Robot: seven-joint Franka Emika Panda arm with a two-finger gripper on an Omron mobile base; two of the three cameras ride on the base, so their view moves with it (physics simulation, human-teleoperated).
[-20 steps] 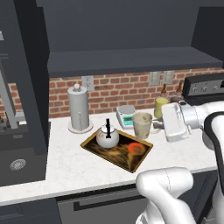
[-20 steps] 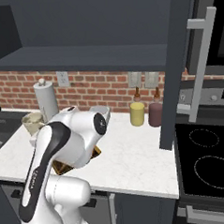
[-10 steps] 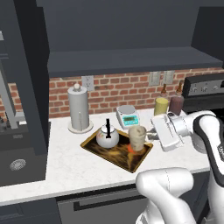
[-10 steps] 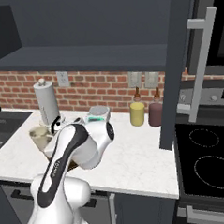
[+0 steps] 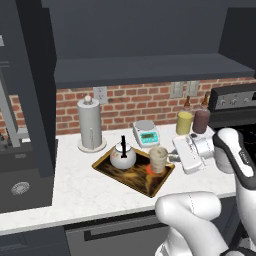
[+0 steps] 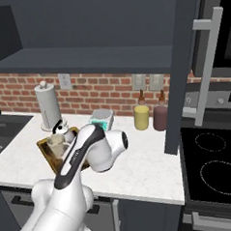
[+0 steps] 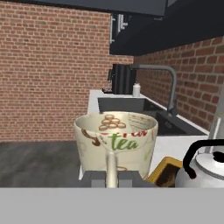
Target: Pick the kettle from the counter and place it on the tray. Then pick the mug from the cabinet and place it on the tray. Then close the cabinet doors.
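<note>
The cream mug [image 5: 158, 159] sits low over the right part of the swirl-patterned tray [image 5: 131, 176], upright. My gripper [image 5: 170, 159] reaches in from the right and is shut on the mug's loop handle. In the hand view the mug [image 7: 116, 141] is close up, its handle between my fingertips [image 7: 92, 178]. The silver kettle [image 5: 123, 156] stands on the tray to the mug's left, apart from it; it also shows at the hand view's right edge [image 7: 204, 168]. Above, the cabinet's shelf [image 5: 145, 69] is exposed and the cabinet doors [image 6: 183, 69] stand open.
A paper-towel roll [image 5: 90, 125] stands behind the tray on the counter [image 5: 75, 195]. A white-teal scale [image 5: 146, 133], a yellow jar [image 5: 184, 122] and a maroon jar [image 5: 201, 121] line the brick wall. A sink [image 5: 20, 186] lies left, a stove [image 6: 215, 165] right.
My gripper has carried the mug down and to the left, from above the counter beside the scale to the tray's right part. The kettle has stayed put.
</note>
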